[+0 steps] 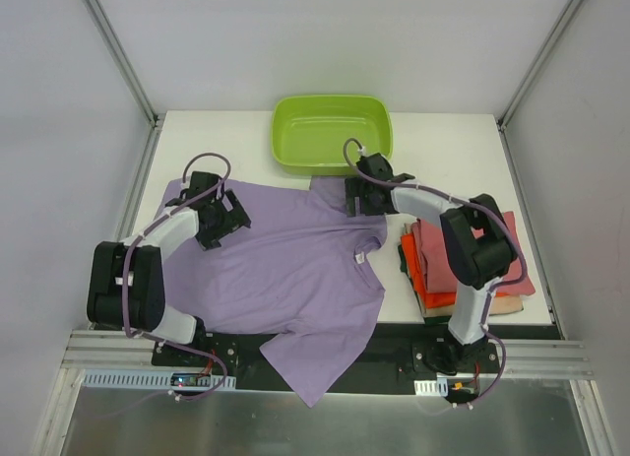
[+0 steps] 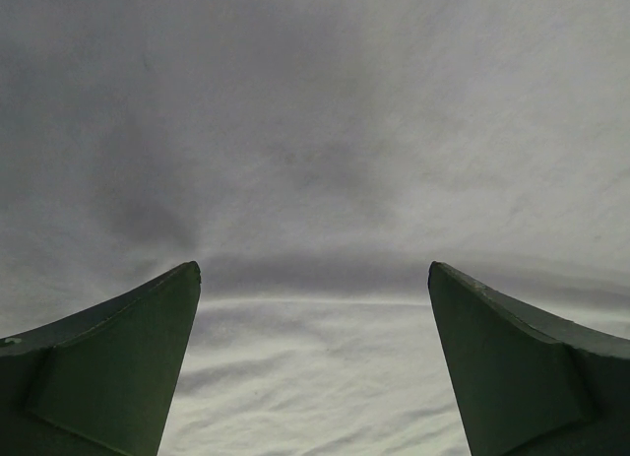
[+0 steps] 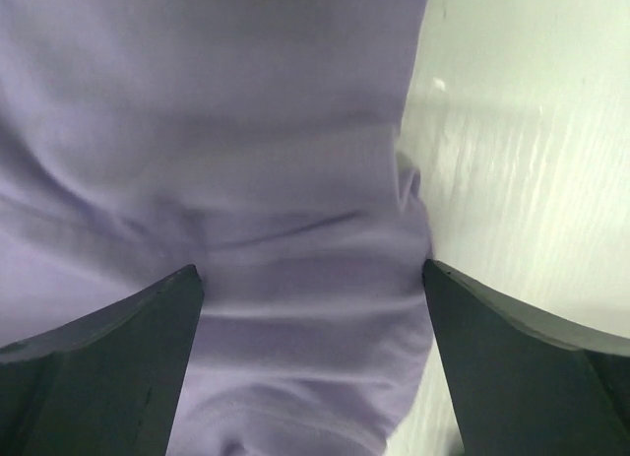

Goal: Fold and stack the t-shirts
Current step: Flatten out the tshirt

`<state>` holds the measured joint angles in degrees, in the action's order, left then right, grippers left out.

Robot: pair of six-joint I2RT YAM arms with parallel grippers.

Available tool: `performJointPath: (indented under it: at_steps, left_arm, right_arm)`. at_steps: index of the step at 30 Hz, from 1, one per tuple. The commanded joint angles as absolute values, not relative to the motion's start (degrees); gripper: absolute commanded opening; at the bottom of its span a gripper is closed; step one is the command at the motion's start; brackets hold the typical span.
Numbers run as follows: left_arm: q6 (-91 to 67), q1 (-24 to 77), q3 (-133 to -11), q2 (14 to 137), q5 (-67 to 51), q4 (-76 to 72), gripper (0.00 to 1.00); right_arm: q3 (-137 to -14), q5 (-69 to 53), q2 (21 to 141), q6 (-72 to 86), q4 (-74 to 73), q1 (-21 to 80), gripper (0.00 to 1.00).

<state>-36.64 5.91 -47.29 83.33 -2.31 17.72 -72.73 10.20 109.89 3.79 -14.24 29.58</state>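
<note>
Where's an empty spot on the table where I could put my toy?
Two bare patches: the far-left corner of the table, beside the green tub and beyond the lilac t-shirt, and the far-right corner, between tub and folded stack. The middle is crowded by the t-shirt.

lime-green tub (image 1: 333, 131) sits at the far edge of white table (image 1: 443, 146)

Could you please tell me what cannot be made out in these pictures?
- Top view: the right arm covers much of the folded stack, so its shirts cannot be counted.
- Left wrist view: dim cloth of the lilac t-shirt fills the frame; whether the left gripper touches it is unclear.
- Right wrist view: blurred cloth; same doubt for the right gripper.
</note>
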Motion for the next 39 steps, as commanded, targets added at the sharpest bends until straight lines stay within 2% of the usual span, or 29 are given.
performJointPath:
  at_steps: [1, 5, 10, 13, 19, 30, 39]
  left_arm:
    - [-36.7, 5.8, -43.7, 85.6, -4.4, 17.8, 0.99]
    - [-37.5, 5.8, -41.8, 85.6, -5.2, 17.1, 0.99]
    - [-37.7, 5.8, -40.3, 83.7, -5.9, 16.6, 0.99]
    - [-37.7, 5.7, -40.9, 82.5, -5.4, 16.6, 0.99]
    - [-37.5, 5.8, -43.2, 83.2, -3.5, 16.5, 0.99]
    - [-35.9, 5.8, -54.7, 96.7, -7.5, 15.3, 0.99]
    - [-34.8, 6.3, -67.2, 106.4, -12.7, 14.9, 0.99]
  right_arm:
    - [-71.5, 14.0, 100.0, 0.4, -19.9, 32.1, 0.96]
    - [-69.7, 18.8, 93.4, -4.0, -24.6, 36.1, 0.96]
    - [-60.0, 4.2, 87.3, 1.5, -17.5, 42.3, 0.96]
    - [-58.6, -3.6, 89.4, 5.9, -13.0, 46.6, 0.96]
    - [-58.5, -5.4, 95.2, 9.5, -13.7, 49.5, 0.96]
    - [-58.5, -1.9, 100.4, 7.0, -15.8, 34.5, 0.96]
    - [-67.6, -1.9, 106.6, 0.9, -17.1, 24.8, 0.96]
